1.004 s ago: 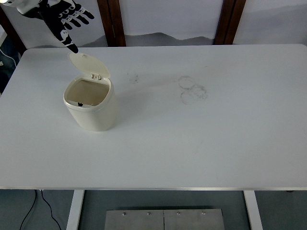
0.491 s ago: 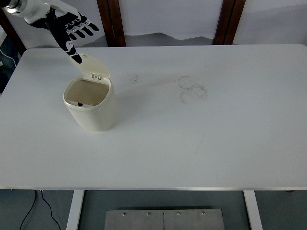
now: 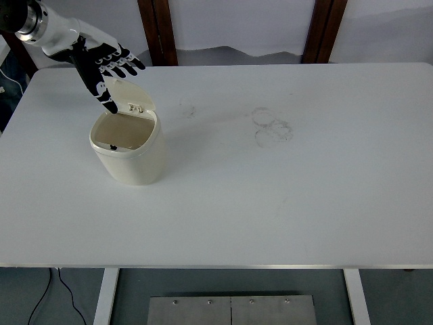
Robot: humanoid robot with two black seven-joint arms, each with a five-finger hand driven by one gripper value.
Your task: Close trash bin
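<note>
Cream trash bin [image 3: 130, 152] sits left-rear on the white table [image 3: 284, 203]. Its flip lid [image 3: 128, 97] is up, tilted back on the rear hinge, interior exposed. My left hand [image 3: 108, 68] is over the lid's upper edge, fingers spread, holding nothing; thumb tip looks to be touching the lid's left edge, though contact is hard to confirm. Step: starting the push to close the lid. Next I need a forward-and-down press on the lid top, light enough not to tip or slide the bin. Faint ring marks [image 3: 270, 125] mid-table, irrelevant.
</note>
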